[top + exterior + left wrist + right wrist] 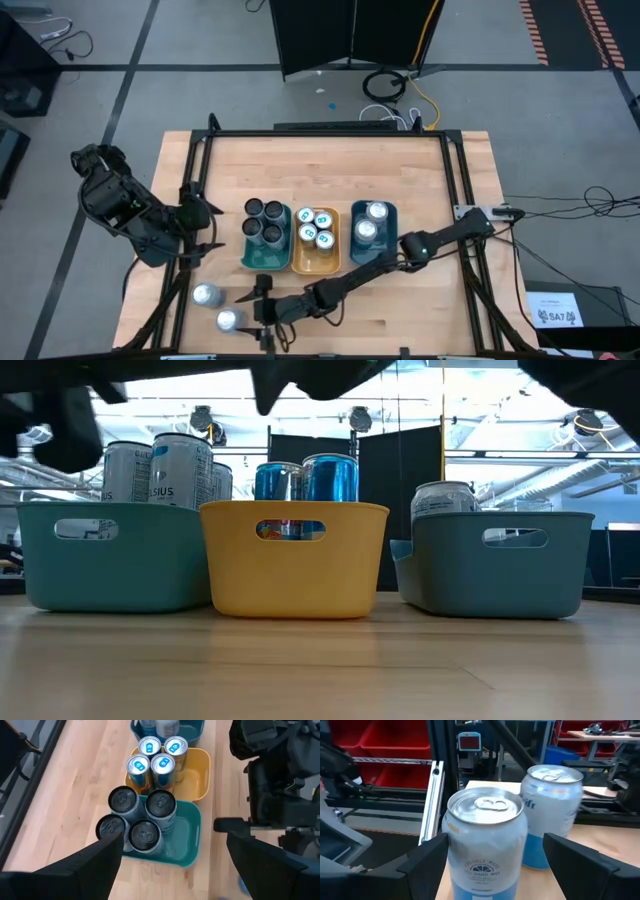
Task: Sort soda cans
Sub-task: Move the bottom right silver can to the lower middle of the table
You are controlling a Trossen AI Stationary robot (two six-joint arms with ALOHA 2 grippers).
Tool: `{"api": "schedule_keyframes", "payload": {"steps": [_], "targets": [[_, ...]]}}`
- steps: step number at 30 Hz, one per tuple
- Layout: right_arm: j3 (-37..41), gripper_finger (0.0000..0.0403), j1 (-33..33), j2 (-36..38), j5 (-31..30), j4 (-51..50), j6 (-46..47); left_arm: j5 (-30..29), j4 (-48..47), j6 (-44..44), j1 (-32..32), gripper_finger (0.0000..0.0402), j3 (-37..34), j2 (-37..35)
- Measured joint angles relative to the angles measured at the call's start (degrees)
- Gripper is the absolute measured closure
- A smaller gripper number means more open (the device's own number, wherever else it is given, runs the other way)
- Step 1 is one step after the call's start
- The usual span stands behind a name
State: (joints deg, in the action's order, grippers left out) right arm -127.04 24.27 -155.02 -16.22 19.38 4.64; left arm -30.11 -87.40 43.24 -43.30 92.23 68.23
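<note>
Two loose silver soda cans stand upright on the wood table near its front left: one (228, 320) (485, 845) and one a little farther off (206, 295) (552, 815). My right gripper (252, 308) (495, 842) reaches level across the table's front and is open. Its fingers stand on either side of the nearer can, and I cannot see them touching it. My left gripper (205, 232) (170, 870) hovers open at the table's left, beside the teal tray (249, 250). Dark-topped cans (142, 817) stand in that tray.
An orange tray (335, 262) holds blue-topped cans (157, 757), and a blue tray (390, 215) holds silver cans (370, 222). The three trays stand side by side mid-table. A black frame (200, 180) borders the table. Bare wood lies to the right and far side.
</note>
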Motion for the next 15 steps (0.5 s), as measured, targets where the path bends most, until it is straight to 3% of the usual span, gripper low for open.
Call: {"api": "schedule_keyframes", "payload": {"steps": [4, 15], "targets": [[-4.81, 0.0085, 0.00, -3.44, 0.24, -1.24, 0.02, 0.19, -0.04, 0.00, 0.00, 0.0037, 0.00, -0.02], [-5.55, 0.0085, -1.75, -4.31, 1.63, -1.03, 1.88, 1.25, -0.08, 0.00, 0.01, 0.0037, 0.00, 0.00]]}}
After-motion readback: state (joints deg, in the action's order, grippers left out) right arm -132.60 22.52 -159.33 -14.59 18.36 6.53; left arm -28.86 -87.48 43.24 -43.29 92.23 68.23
